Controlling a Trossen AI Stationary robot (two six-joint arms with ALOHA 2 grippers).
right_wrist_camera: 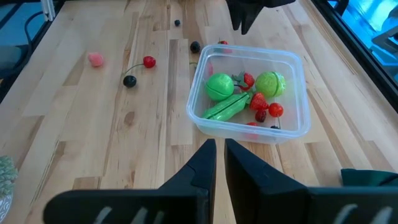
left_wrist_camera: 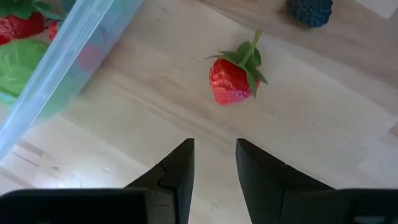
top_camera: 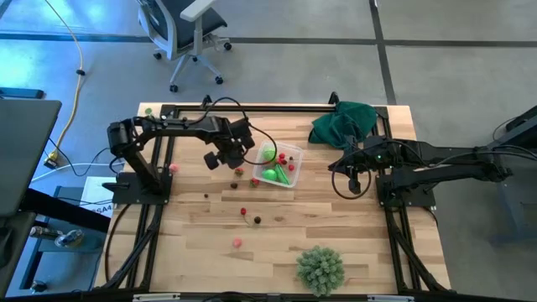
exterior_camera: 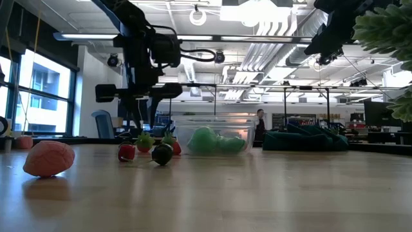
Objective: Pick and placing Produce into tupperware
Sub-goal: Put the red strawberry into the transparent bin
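- Just at nine o'clock of the tupperware (top_camera: 288, 168), the left gripper (left_wrist_camera: 214, 163) hangs with fingers slightly apart, empty, above a strawberry (left_wrist_camera: 231, 79).
- Green and red produce (right_wrist_camera: 239, 96) lies inside the container.
- At three o'clock, the right gripper (right_wrist_camera: 220, 163) waits, nearly closed, holding nothing.

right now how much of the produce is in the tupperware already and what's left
Partly done. The tupperware already holds two round green pieces, a green pod and several small red pieces. In hand: nothing. The left tool hovers empty, slightly open, above a strawberry lying beside the container. The right tool waits shut, off to the side. Left: that strawberry, a dark berry and other scattered pieces on the table.
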